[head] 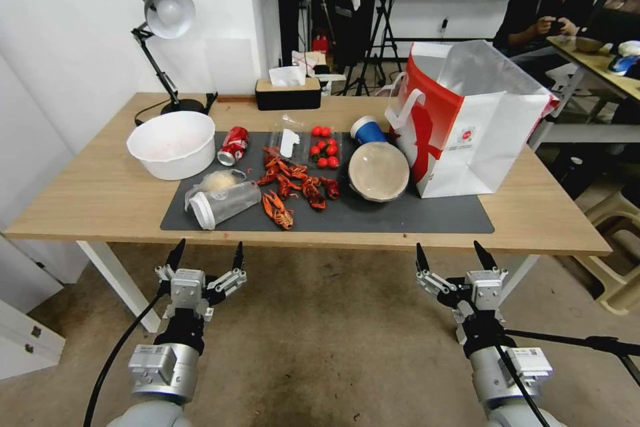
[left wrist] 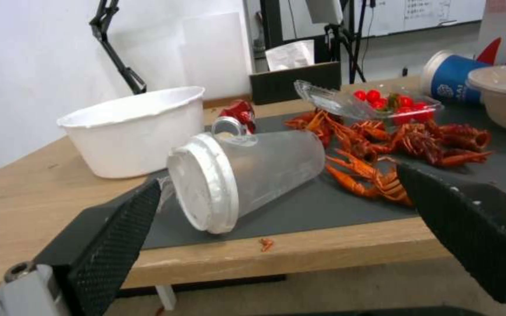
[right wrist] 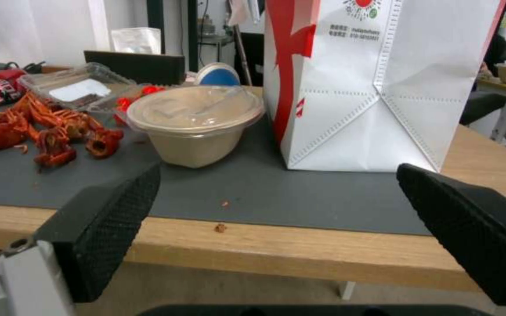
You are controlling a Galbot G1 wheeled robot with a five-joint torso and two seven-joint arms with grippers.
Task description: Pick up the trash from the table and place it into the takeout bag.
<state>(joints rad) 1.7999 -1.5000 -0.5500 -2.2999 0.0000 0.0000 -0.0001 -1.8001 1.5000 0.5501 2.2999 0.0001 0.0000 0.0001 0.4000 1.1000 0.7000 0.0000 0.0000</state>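
On the dark mat of the table [head: 87,207] lie a clear white-lidded cup [head: 221,202] [left wrist: 247,175] on its side, a red soda can [head: 233,145] [left wrist: 238,112] on its side, a blue-and-white paper cup [head: 368,129] [left wrist: 451,79] and a tan bowl with a clear domed lid [head: 378,171] [right wrist: 196,127]. The takeout bag [head: 477,121] [right wrist: 382,83] stands open at the mat's right end, beside the bowl. My left gripper [head: 207,257] hangs open in front of the table's front edge, facing the clear cup. My right gripper [head: 453,257] is open too, in front of the bag and bowl.
A white tub [head: 172,144] stands at the mat's left. Crayfish shells [head: 293,187] and an open clear box of cherry tomatoes [head: 323,145] lie mid-mat. A desk lamp [head: 163,13] and tissue box [head: 288,92] stand at the back. Bare wood lies at both table ends.
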